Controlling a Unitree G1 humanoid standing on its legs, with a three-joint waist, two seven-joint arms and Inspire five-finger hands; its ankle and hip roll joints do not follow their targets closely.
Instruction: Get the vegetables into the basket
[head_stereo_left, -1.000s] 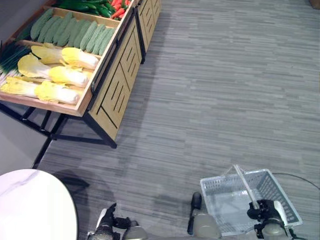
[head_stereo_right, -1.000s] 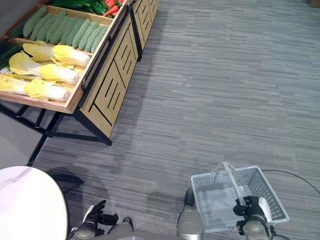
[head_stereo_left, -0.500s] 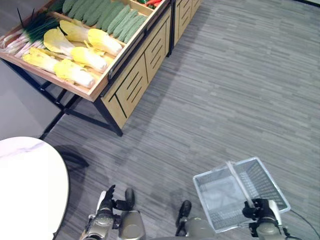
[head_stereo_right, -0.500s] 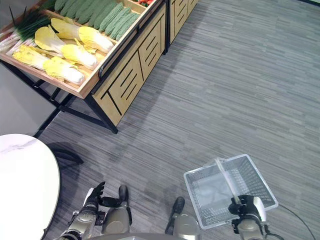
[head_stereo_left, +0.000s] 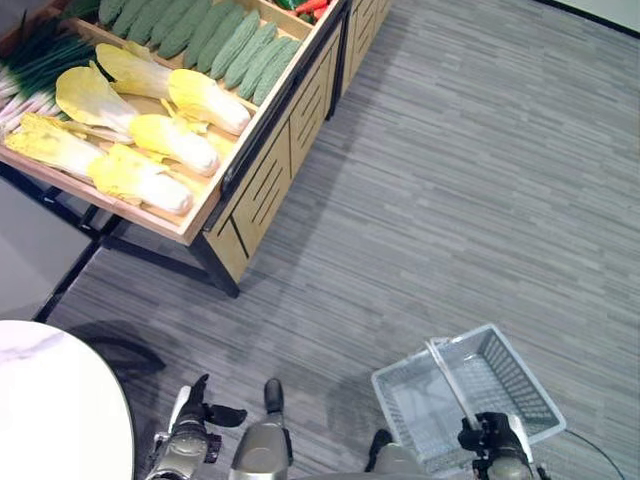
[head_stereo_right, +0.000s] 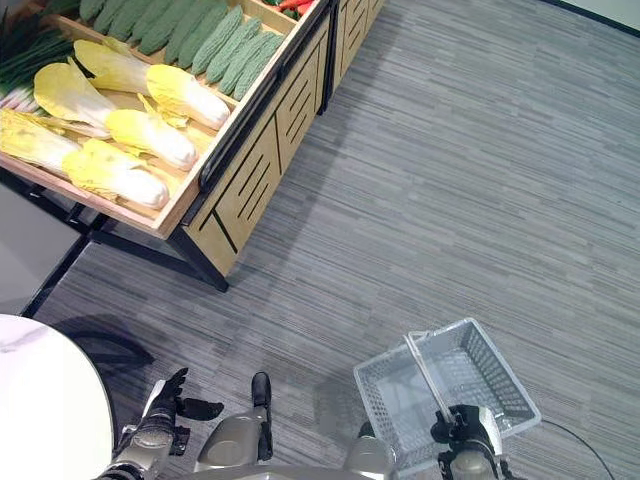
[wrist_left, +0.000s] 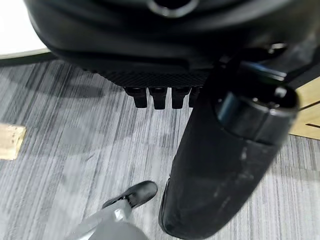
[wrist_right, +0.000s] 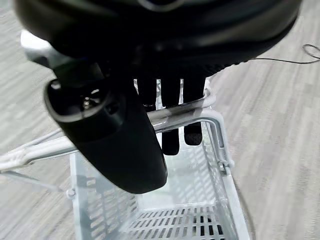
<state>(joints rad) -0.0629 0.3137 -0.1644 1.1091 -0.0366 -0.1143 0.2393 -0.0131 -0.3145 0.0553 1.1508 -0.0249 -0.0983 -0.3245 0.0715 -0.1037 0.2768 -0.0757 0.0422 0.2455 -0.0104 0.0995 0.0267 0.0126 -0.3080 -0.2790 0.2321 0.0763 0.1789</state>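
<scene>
Two hands showed at the bottom of my head feed. My right hand (head_stereo_left: 490, 440) had its fingers (wrist_right: 170, 135) curled round the handle (wrist_right: 180, 112) of the basket (head_stereo_left: 520, 385), which hung over the grey floor (head_stereo_left: 480, 170) with its mesh bottom bare as far as I could see. My left hand (head_stereo_left: 192, 425) sat low on the other side with fingers straight and relaxed, thumb out, holding nothing (its wrist feed showed only short fingertips (wrist_left: 157, 97) over the floor).

All the vegetables lay well apart from the basket, up in the wooden display stand (head_stereo_left: 265, 175) at my upper left. Six pale yellow napa cabbages (head_stereo_left: 150, 135) filled the nearest bin, lying side by side with their white ends toward the stand's front edge. Beyond them a row of bumpy green bitter gourds (head_stereo_left: 240, 50) lay packed together in the next bin. Green onions (head_stereo_left: 30, 75) sat at the far left edge, just beside the cabbages. Something red and something dark green peeked in at the top edge, too cropped for me to name.

A white round table (head_stereo_left: 50, 400) took up my lower left corner, near the left hand.
</scene>
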